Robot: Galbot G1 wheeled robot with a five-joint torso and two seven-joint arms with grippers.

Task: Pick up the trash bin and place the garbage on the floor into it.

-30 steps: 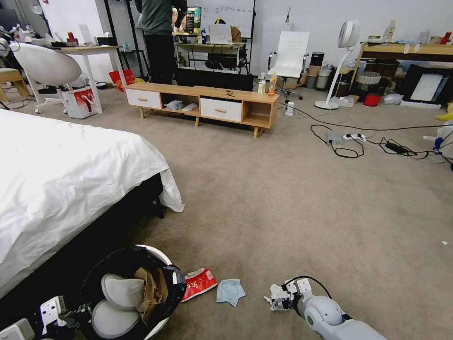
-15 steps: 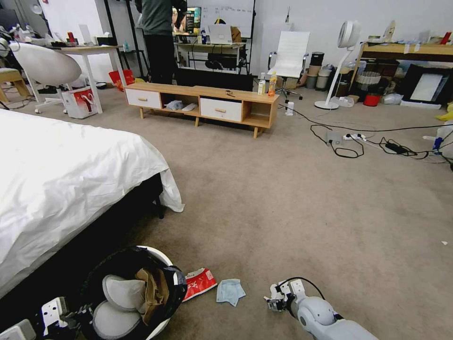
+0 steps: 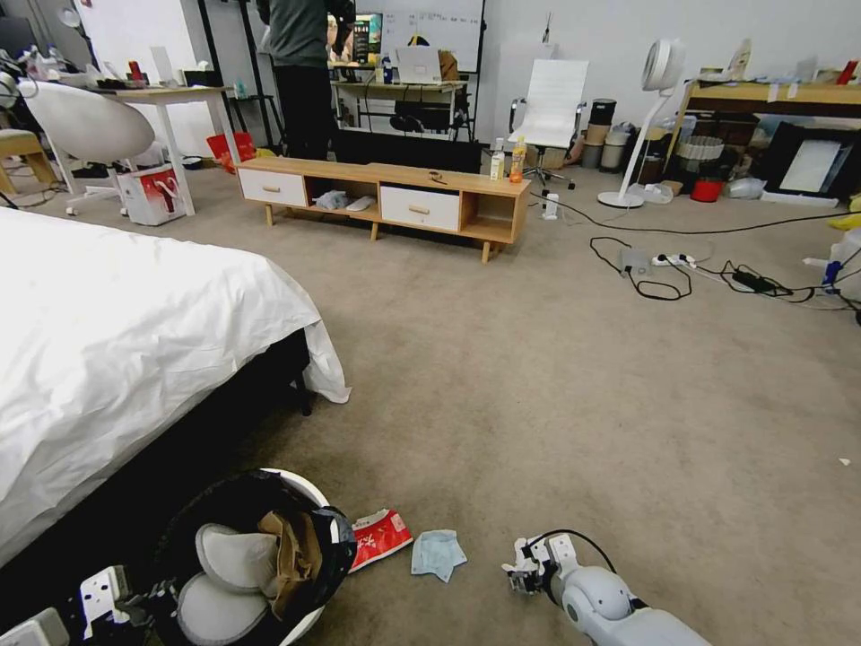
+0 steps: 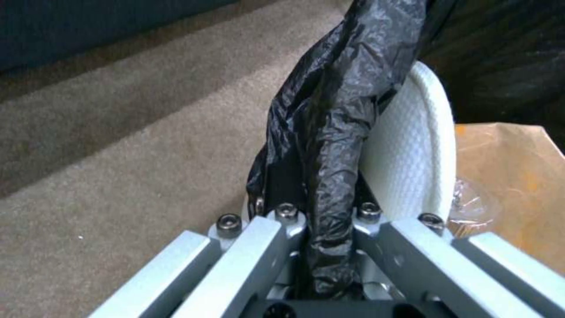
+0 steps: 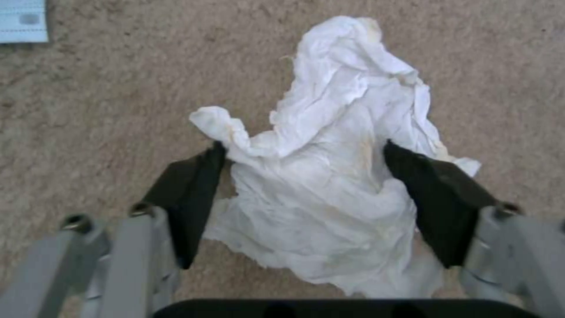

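Tissue wad [image 5: 335, 185] on carpet, right gripper [image 5: 306, 198] straddling it, spread

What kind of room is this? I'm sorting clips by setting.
Probably a lab or office staged as a bedroom: a bed with white sheets and a low wooden TV cabinet stand on carpet, with desks, a whiteboard and loose cables behind.

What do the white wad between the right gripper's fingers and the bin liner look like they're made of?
The wad, between the open right gripper's fingers, looks like soft matte tissue paper: crumpled, with torn edges. The liner, pinched by the left gripper, looks like thin glossy black plastic film, finely wrinkled.
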